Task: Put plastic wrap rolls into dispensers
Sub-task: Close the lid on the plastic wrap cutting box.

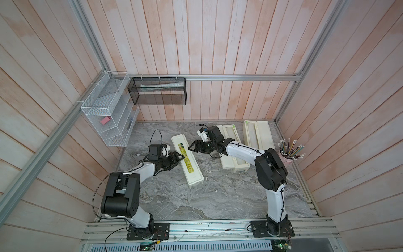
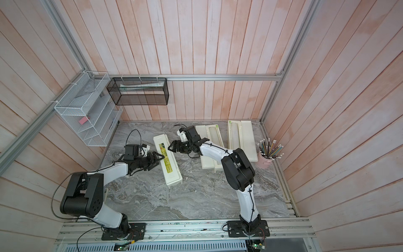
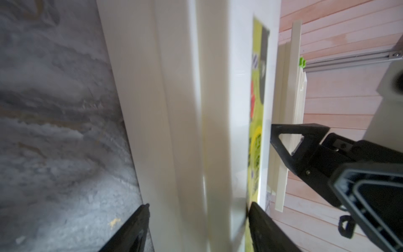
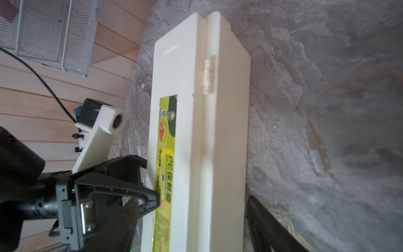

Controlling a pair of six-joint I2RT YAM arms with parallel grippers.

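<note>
Bracketing the closed dispenser (image 1: 191,173) from both long sides, that's the play! It lies slantwise on the table (image 1: 218,196), lid shut and yellow-green label up. My read is that two opposed grippers keep it from skidding while the lid gets worked open.

The left gripper (image 1: 180,162) has its jaws spread across the edge on its own side, one fingertip on the label. The wrist view is blurred, so I can't say whether it's truly pinching. The right gripper (image 1: 190,149) faces it with jaws parted and empty, tips at the opposite edge.

Count with me: three dispensers, one shut and two lying open near the back wall, troughs up for loading. The middle roll (image 1: 231,133) rests in the middle dispenser (image 1: 226,164), and the corner roll (image 1: 250,135) in the corner dispenser (image 1: 265,135). That's two rolls showing, with no third in view.
</note>
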